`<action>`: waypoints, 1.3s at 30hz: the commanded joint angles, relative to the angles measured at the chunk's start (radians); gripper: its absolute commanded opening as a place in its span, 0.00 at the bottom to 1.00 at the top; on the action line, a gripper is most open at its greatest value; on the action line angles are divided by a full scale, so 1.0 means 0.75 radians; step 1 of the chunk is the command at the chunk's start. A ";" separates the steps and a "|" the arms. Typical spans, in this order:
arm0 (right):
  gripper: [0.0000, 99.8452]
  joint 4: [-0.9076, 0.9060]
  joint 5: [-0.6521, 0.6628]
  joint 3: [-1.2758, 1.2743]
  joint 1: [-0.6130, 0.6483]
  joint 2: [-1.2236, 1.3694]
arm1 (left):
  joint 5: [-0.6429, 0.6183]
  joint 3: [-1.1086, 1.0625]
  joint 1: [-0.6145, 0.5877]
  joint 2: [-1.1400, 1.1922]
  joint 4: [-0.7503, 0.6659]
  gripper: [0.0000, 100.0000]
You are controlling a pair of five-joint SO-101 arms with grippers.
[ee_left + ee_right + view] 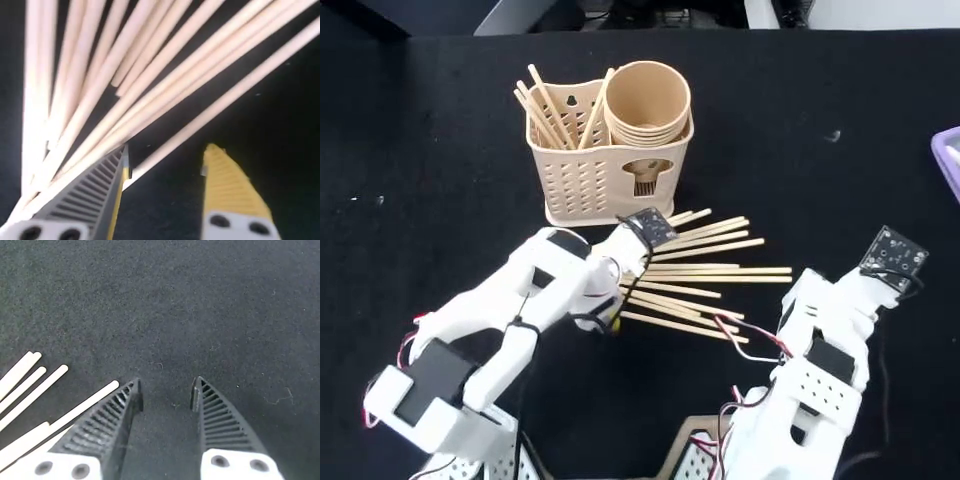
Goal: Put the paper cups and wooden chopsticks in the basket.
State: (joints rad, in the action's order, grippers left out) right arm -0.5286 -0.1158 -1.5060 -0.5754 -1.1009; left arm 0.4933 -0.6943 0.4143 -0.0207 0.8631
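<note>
Basket (590, 185) stands upright at the far side of the black table (440, 150). The paper cups (647, 95) are nested as one stack in one compartment, and the stowed chopsticks (548, 105) lean in the other. The loose chopsticks (705, 270) lie fanned flat on the cloth just in front of the basket, between the two arms, several overlapping at the converging end. The left gripper (169, 150) sits low over that fan with its jaws well apart and holding nothing; one stick's end runs into the gap, close against the grey finger. The right gripper (167, 381) is over bare cloth beside the sticks' free ends, jaws parted less widely and also empty. Handling, as a judgement: the sticks look light, stiff, smooth and round, so they would likely roll or skid if nudged, and they lie flush on the table with little for a finger to get under. The best hold is probably across a single stick near its middle, where it stands apart from its neighbours — a grip near the tip may let it pivot and droop. The crossed end risks picking up two at once.
</note>
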 commanded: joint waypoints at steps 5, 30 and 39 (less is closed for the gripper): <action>0.16 0.035 -0.008 0.032 0.025 -0.034 | 0.010 0.071 0.021 0.049 -0.035 0.10; 0.16 0.035 -0.008 0.030 0.025 -0.034 | 0.078 0.210 -0.034 0.025 0.100 0.19; 0.16 0.035 -0.008 0.030 0.025 -0.034 | 0.082 0.255 -0.054 0.102 0.086 0.19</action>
State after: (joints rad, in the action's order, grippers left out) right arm -0.5286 -0.1158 -1.5060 -0.5754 -1.1009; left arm 0.5608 -0.5424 0.3897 0.0483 0.9367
